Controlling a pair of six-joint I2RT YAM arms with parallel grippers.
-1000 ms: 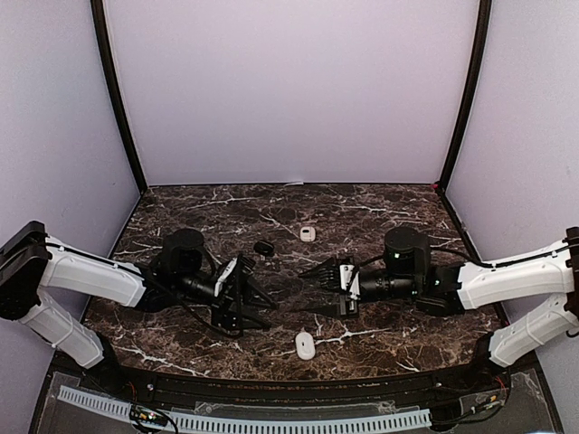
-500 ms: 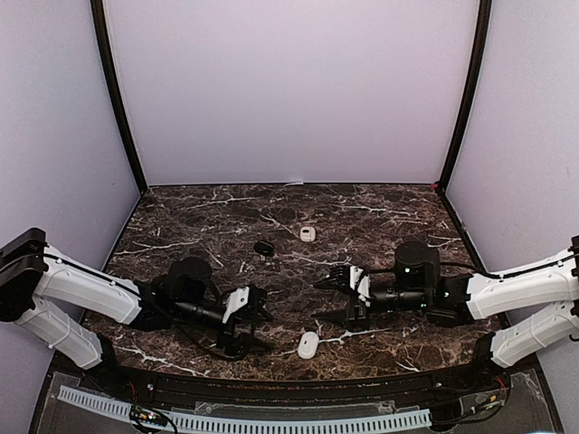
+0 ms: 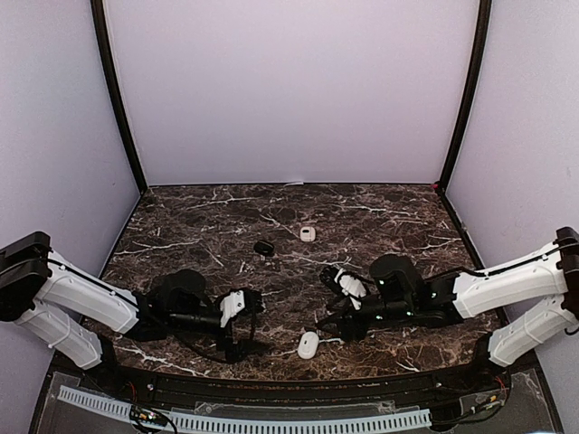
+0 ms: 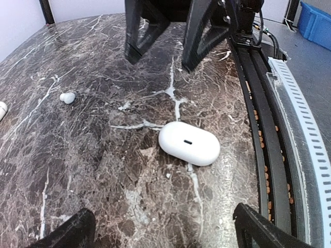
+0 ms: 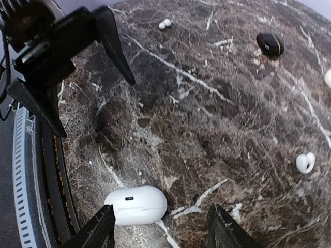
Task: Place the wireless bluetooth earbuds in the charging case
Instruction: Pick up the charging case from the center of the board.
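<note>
The white charging case [image 3: 308, 344] lies shut on the marble near the front edge, between my two grippers; it also shows in the left wrist view [image 4: 189, 143] and the right wrist view [image 5: 135, 205]. One small white earbud [image 4: 67, 97] lies further back. Another white earbud [image 5: 165, 23] lies beyond the left gripper. My left gripper [image 3: 251, 324] [image 4: 165, 237] is open and empty, facing the case. My right gripper [image 3: 324, 300] [image 5: 163, 235] is open, its left finger next to the case.
A black case [image 3: 263, 247] [image 5: 270, 44] and a small white object [image 3: 308, 233] lie mid-table, further back. A black rail [image 4: 269, 129] runs along the table's front edge, close to the white case. Purple walls enclose the table on three sides.
The left gripper has opened wide and dropped low toward the front edge. The right gripper has swung down and in toward the white case. The case has barely shifted.
</note>
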